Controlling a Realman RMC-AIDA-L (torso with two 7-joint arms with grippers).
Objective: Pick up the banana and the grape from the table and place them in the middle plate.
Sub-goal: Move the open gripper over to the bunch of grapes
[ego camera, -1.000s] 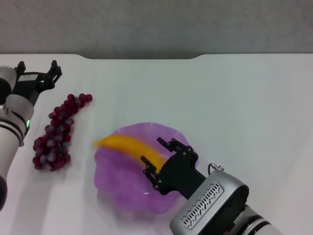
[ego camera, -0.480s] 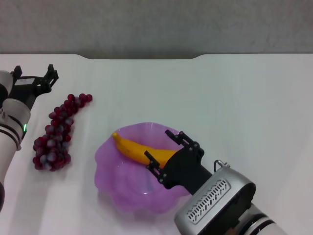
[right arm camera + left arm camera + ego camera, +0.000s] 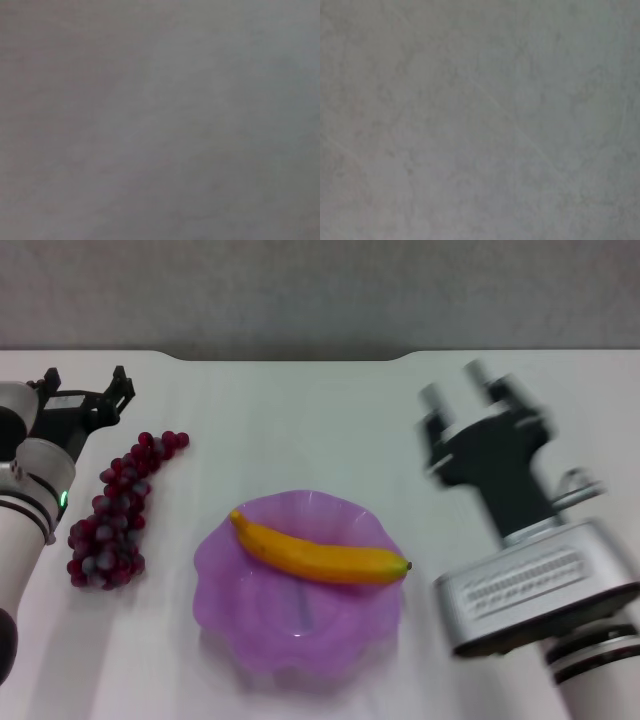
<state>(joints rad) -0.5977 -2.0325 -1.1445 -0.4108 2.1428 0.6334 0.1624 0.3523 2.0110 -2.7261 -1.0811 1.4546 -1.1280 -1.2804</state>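
Observation:
The yellow banana (image 3: 315,555) lies across the purple scalloped middle plate (image 3: 245,615) in the head view. The grape bunch (image 3: 118,510), dark red, rests on the white table (image 3: 330,430) left of the plate. My right gripper (image 3: 480,400) is up and to the right of the plate, open and empty, well clear of the banana. My left gripper (image 3: 85,385) hovers open at the far left, just beyond the top end of the grape. Both wrist views show only plain blurred surface.
The table's grey back edge (image 3: 300,357) runs behind everything. My right arm's silver housing (image 3: 540,585) fills the lower right.
The right gripper let go of the banana, which now lies in the plate, and swung up and to the right. The left gripper shifted slightly near the grape's top end.

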